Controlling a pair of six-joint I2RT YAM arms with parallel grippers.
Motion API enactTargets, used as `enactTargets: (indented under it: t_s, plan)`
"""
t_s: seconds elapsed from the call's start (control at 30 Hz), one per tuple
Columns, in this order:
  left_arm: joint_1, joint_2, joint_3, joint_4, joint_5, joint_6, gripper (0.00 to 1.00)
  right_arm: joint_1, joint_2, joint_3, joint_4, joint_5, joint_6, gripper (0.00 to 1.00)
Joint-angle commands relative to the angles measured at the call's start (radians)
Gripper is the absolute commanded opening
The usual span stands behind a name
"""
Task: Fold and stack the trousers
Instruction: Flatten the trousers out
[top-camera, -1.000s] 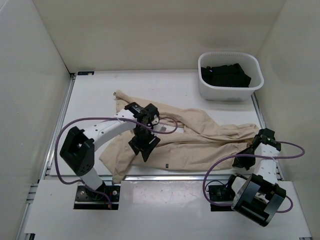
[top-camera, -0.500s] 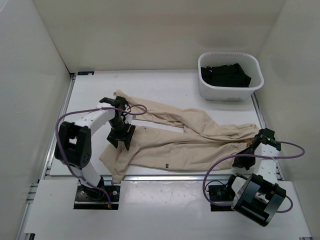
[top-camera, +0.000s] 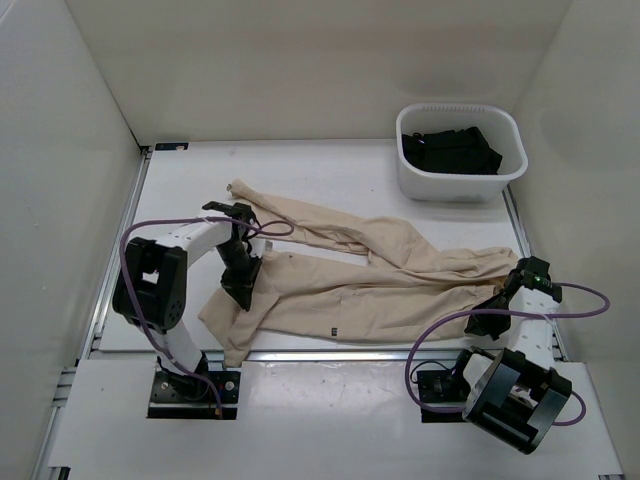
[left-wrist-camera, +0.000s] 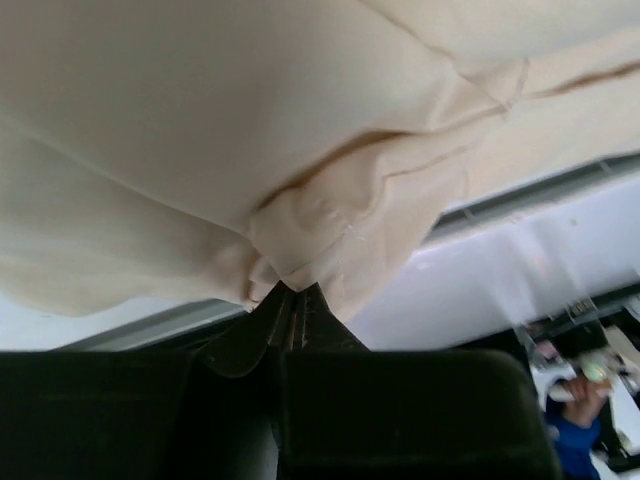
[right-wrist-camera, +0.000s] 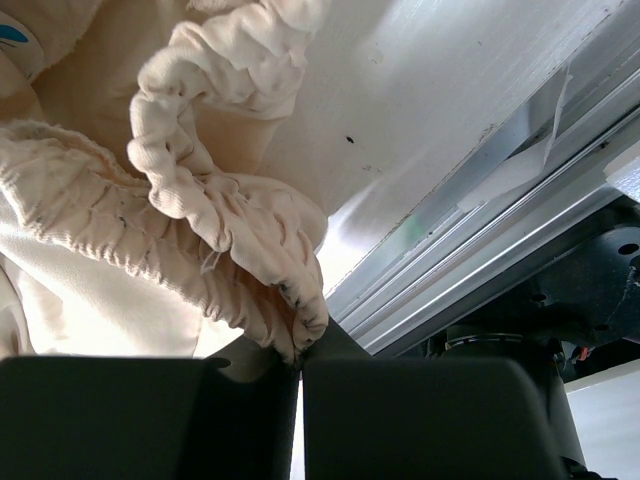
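Observation:
The beige trousers (top-camera: 370, 275) lie spread across the table, legs to the left and gathered waistband to the right. My left gripper (top-camera: 240, 288) is shut on a pinch of cloth near the left end of the near leg. In the left wrist view the fingertips (left-wrist-camera: 293, 300) meet on a fold of the trousers (left-wrist-camera: 250, 150). My right gripper (top-camera: 498, 302) is shut on the waistband at the right end. In the right wrist view the elastic waistband (right-wrist-camera: 230, 220) bunches between the closed jaws (right-wrist-camera: 300, 352).
A white bin (top-camera: 455, 188) stands at the back right with a black garment (top-camera: 450, 150) inside. A metal rail (top-camera: 380, 354) runs along the table's near edge, close to both grippers. White walls enclose the table on three sides.
My left gripper moved left from the middle of the trousers to the left part of the near leg, came down and shut on the cloth. The right gripper has not moved.

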Motion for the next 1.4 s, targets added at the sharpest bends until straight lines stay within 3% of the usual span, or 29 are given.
enactTargets:
  t_s: [0.0,0.13,0.3,0.4,0.6,0.73,0.97,1.0,1.03,1.07,1.1,1.13,1.17,1.23,1.27,1.3,1.37]
  plan:
    - [0.003,0.004,0.011,-0.049,0.121,0.002,0.14,0.004,-0.013,0.008,0.007,0.001,-0.014,0.0]
    - [0.097,-0.032,0.077,-0.06,0.082,0.002,0.14,0.004,-0.004,0.048,-0.002,0.027,-0.014,0.0]
    - [0.474,-0.031,0.23,-0.012,-0.165,0.002,0.14,0.004,0.033,0.149,-0.053,0.095,-0.057,0.0]
    - [0.614,0.047,0.305,0.008,-0.242,0.002,0.14,0.004,0.054,0.189,-0.067,0.124,-0.086,0.0]
    - [0.668,0.248,0.469,0.08,-0.375,0.002,0.14,0.004,0.137,0.226,-0.056,0.064,-0.143,0.0]
    - [0.668,0.37,0.6,0.124,-0.544,0.002,0.14,0.004,0.201,0.276,-0.047,0.013,-0.166,0.0]
    - [0.687,0.451,0.638,0.267,-0.746,0.002,0.14,0.004,0.293,0.382,-0.096,0.073,-0.204,0.0]
    - [0.697,0.451,0.638,0.267,-0.747,0.002,0.2,0.004,0.313,0.408,-0.105,0.073,-0.213,0.0]
    - [0.698,0.442,0.649,0.267,-0.747,0.002,0.49,0.004,0.313,0.408,-0.105,0.073,-0.213,0.03]
    - [0.698,0.426,0.625,0.267,-0.727,0.002,0.59,0.004,0.33,0.422,-0.114,0.073,-0.213,0.09]
    - [0.698,0.406,0.599,0.267,-0.727,0.002,0.64,0.004,0.345,0.422,-0.114,0.073,-0.213,0.25]
    - [0.698,0.359,0.573,0.267,-0.727,0.002,0.68,0.004,0.346,0.431,-0.114,0.073,-0.213,0.69]
    - [0.698,0.331,0.524,0.267,-0.727,0.002,0.73,0.004,0.346,0.431,-0.128,0.092,-0.204,0.77]
    - [0.708,0.203,0.434,0.267,-0.718,0.002,0.83,-0.043,0.289,0.463,-0.162,0.177,-0.182,0.83]
    - [0.708,0.202,0.433,0.267,-0.718,0.002,0.83,-0.044,0.289,0.463,-0.162,0.178,-0.181,0.83]
    - [0.708,0.141,0.412,0.267,-0.718,0.002,0.83,-0.053,0.272,0.479,-0.176,0.206,-0.149,0.9]
    - [0.708,0.084,0.35,0.267,-0.718,0.002,0.84,-0.053,0.235,0.525,-0.214,0.225,-0.125,0.9]
